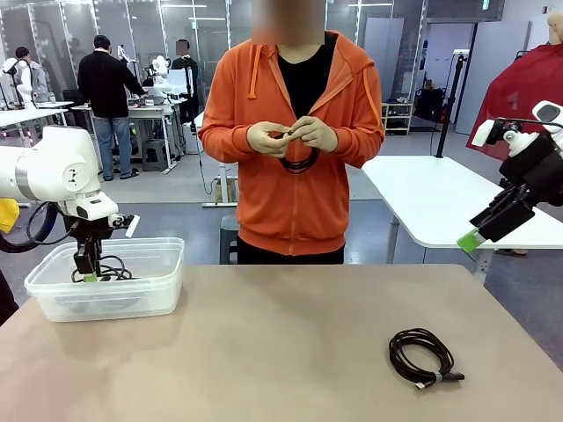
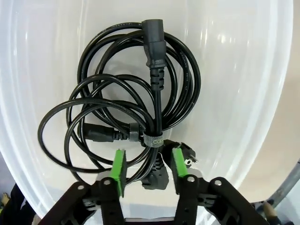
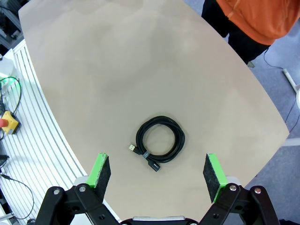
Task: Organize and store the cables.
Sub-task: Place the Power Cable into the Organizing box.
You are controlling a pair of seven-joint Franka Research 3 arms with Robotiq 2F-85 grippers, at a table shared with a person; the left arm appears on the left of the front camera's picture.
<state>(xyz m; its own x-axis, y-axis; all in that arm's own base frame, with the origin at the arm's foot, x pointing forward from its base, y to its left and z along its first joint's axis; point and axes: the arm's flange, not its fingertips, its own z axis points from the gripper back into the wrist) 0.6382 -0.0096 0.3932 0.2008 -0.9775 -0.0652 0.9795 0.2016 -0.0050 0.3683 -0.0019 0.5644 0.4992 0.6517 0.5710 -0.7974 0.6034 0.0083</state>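
Clear plastic bin (image 1: 132,303): stands at the table's (image 1: 281,352) left edge, toward the far corner.
Black power cord (image 2: 154,70): lies in a loose coil on the bin's floor, bound by a strap.
Left gripper (image 2: 148,168): inside the bin, pads parted on either side of the cord's strands.
Black USB cable (image 3: 160,143): tied coil near the table's right edge.
Right gripper (image 3: 156,161): spread wide, empty, high above that coil.
Person's hands (image 1: 290,136): at chest height beyond the far edge, holding another black cable (image 1: 299,163).
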